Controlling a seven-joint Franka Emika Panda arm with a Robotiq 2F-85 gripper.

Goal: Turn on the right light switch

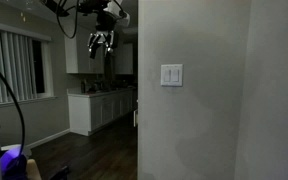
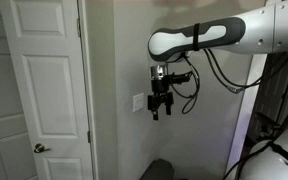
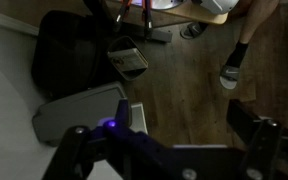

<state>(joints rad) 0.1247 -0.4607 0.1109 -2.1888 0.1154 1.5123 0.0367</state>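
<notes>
Wrist view | end effector (image 3: 167, 138) jaws apart | in an exterior view arm (image 2: 199, 38) horiz., wrist down, near right light switch (image 2: 141, 102)

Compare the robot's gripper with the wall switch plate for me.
Colour: the gripper is dark, the wall plate white. Pose: the gripper hangs in the air, open, fingers pointing down; the wall plate lies flat on the wall. Shape: the gripper is forked, the wall plate squarish. Shared: each carries a pair, the gripper two fingers, the wall plate the left paddle and the right light switch.
</notes>
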